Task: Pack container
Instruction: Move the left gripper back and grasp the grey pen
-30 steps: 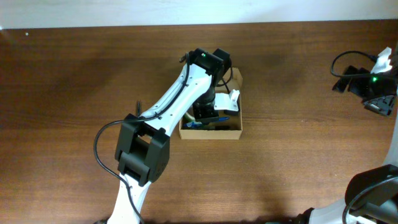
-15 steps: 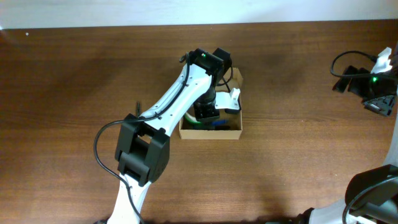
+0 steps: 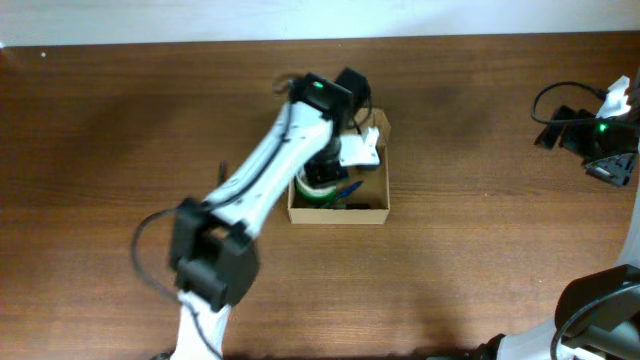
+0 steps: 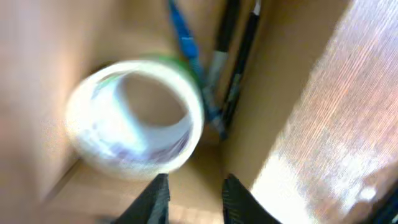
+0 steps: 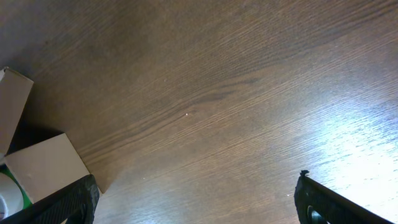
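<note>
The container (image 3: 340, 213) is a tan cardboard box, open, near the table's middle. A white and green tape roll (image 3: 317, 190) lies in its left part, with blue and black pens (image 3: 347, 190) beside it. My left gripper (image 3: 330, 165) hovers over the box's left part, blurred. In the left wrist view its fingers (image 4: 196, 196) are open and empty above the box floor, with the tape roll (image 4: 134, 115) and pens (image 4: 217, 56) just ahead. My right gripper (image 5: 196, 205) is wide open and empty, far right (image 3: 605, 150).
The box's lid flap (image 3: 378, 122) stands at its back right. My right gripper and its black cable hang at the right edge. The box corner (image 5: 43, 165) shows in the right wrist view.
My left gripper has drawn up and back from the box's inside. The tape roll, mostly covered before, now shows more in the box. The right arm has not moved.
</note>
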Available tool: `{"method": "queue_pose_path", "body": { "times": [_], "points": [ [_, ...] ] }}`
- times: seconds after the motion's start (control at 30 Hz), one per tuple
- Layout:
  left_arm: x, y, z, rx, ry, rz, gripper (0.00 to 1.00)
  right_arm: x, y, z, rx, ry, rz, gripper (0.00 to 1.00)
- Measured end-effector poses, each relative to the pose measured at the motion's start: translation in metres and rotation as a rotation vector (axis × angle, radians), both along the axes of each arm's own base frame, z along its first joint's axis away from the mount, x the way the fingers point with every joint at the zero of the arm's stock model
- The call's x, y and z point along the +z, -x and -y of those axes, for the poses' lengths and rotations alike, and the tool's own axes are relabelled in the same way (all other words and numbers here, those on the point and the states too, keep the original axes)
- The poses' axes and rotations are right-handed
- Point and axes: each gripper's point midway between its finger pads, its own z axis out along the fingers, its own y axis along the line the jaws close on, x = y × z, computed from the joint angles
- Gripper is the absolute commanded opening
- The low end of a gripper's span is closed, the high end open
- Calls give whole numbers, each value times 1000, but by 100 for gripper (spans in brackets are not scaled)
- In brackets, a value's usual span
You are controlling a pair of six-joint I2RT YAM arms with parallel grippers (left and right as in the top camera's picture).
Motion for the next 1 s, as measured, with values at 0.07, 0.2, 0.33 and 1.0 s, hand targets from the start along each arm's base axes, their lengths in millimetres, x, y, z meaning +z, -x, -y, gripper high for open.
{"method": "queue_pose_path", "body": {
  "times": [0.07, 0.2, 0.33, 1.0],
  "points": [
    [41, -8, -13, 58, 55, 106, 32, 0, 0, 0, 1, 0, 0, 99],
    [134, -22, -72, 270, 185, 347, 49, 0, 0, 0, 1, 0, 0, 99],
    [190, -26, -161, 585, 236, 525, 49, 0, 0, 0, 1, 0, 0, 99],
    [-54, -39, -214, 1155, 132, 141, 43, 0, 0, 0, 1, 0, 0, 99]
  ]
}}
